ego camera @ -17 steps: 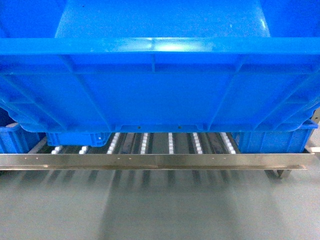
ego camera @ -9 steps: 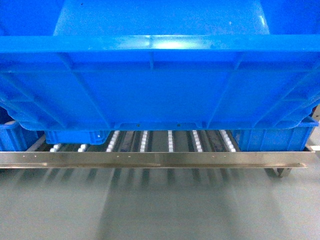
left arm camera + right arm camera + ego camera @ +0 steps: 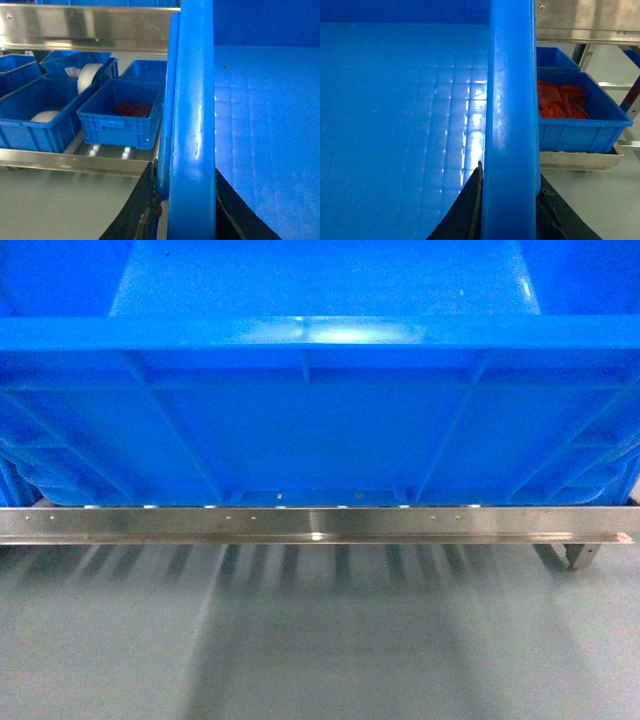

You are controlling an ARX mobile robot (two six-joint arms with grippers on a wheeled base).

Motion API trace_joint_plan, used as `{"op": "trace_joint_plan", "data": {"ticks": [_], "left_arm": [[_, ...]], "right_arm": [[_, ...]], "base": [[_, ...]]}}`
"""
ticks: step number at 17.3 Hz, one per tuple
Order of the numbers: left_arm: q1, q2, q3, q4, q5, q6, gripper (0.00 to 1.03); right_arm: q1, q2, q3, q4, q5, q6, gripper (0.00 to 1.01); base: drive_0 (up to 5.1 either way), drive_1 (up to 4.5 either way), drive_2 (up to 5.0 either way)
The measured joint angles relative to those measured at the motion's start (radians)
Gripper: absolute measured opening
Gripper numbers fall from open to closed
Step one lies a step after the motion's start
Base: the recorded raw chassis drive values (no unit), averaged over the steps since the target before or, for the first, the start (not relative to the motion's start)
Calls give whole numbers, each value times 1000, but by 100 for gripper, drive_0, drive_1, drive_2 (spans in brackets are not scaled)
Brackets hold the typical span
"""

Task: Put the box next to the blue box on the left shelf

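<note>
The box (image 3: 320,410) fills the head view from nine to three o'clock, and its bottom edge now meets the front rail (image 3: 320,525) of the left shelf (image 3: 75,162); half a second ago white rollers showed in a gap beneath it, so it has dropped or advanced and is probably about to land on the bed. The left gripper (image 3: 182,205) pinches the left rim and the right gripper (image 3: 507,210) pinches the right rim. At nine o'clock of the box in the left wrist view sits a small blue bin (image 3: 122,120), its likely neighbour.
</note>
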Motion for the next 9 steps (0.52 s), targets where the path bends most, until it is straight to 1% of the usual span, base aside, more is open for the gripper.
{"op": "trace_joint_plan", "data": {"ticks": [9], "left_arm": [[0, 0, 0, 1, -1, 0, 18]], "right_arm": [[0, 0, 0, 0, 0, 0, 20]], "base": [[0, 0, 0]]}}
